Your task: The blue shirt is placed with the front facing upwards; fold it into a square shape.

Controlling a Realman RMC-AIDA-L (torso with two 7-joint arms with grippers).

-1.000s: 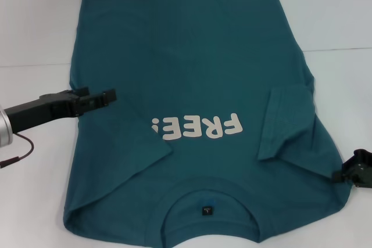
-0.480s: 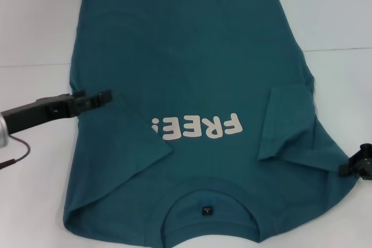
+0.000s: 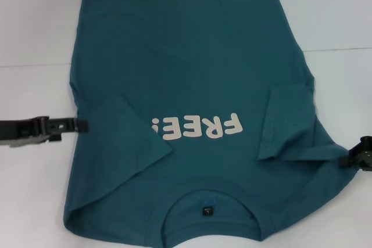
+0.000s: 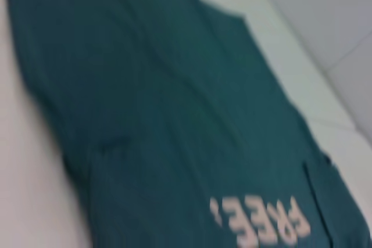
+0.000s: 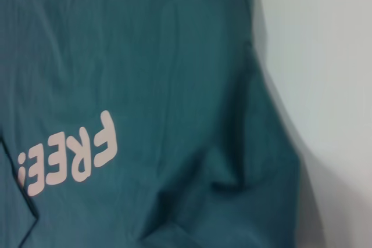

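blue shirt (image 3: 192, 79) flat, sleeves folded in — left end effector (image 3: 78, 125) at its edge.

One dark teal-blue cotton T-shirt (image 3: 192, 85) with cream lettering lies on one white table (image 3: 35, 21). Two black grippers flank the shirt: one left (image 3: 78, 125), one right (image 3: 349, 159).

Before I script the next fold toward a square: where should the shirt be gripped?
Probably the blue shirt at its two hem corners on the far edge, each arm coming in from its own side. Both sleeves already lie folded inward, so the long body remains to fold toward the collar.
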